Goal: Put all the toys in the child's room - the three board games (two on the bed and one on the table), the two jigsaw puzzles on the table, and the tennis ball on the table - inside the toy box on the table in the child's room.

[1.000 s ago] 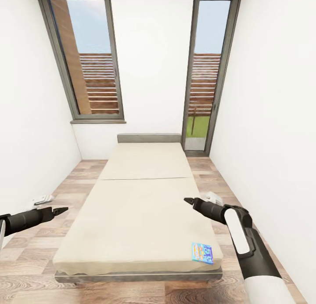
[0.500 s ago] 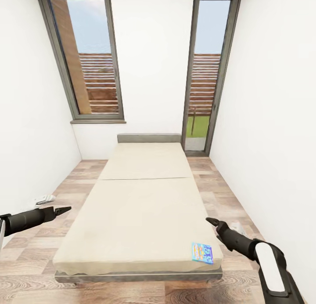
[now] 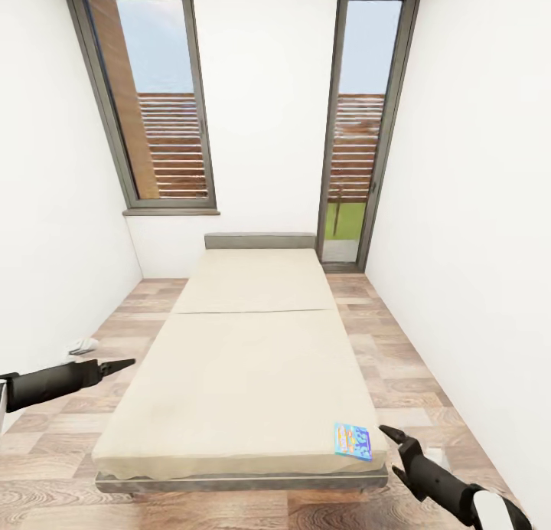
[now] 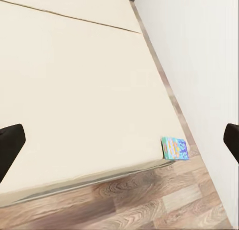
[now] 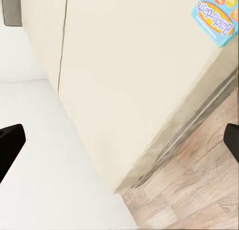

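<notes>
Bed (image 3: 252, 361) ahead of you runs lengthwise away from the robot, its beige mattress split in two sections, with the low grey headboard (image 3: 260, 241) against the far white wall between two tall grey-framed windows (image 3: 149, 101). You have one board game (image 3: 353, 441) in sight: the light blue box with yellow lettering lies flat on the mattress at the near corner on the robot's right, just inside the edge. The left wrist view picks it up at that same corner (image 4: 175, 148), and the right wrist view catches it too (image 5: 217, 17), flat on the beige surface above the grey base.

Your right gripper (image 3: 399, 440) hangs low over the wood-plank floor (image 3: 428, 377), just beside the bed's near right corner and close to the board game without touching it. Its two dark fingers (image 3: 392, 433) stand spread apart, with nothing between them. In the right wrist view the fingertips sit at opposite edges with a wide gap.

Your left gripper (image 3: 122, 365) reaches in from the left side, over the floor beside the bed, well apart from the board game. The left wrist view shows its fingertips far apart as well, and it holds nothing. The small white thing near the left wall is part of your left arm.
</notes>
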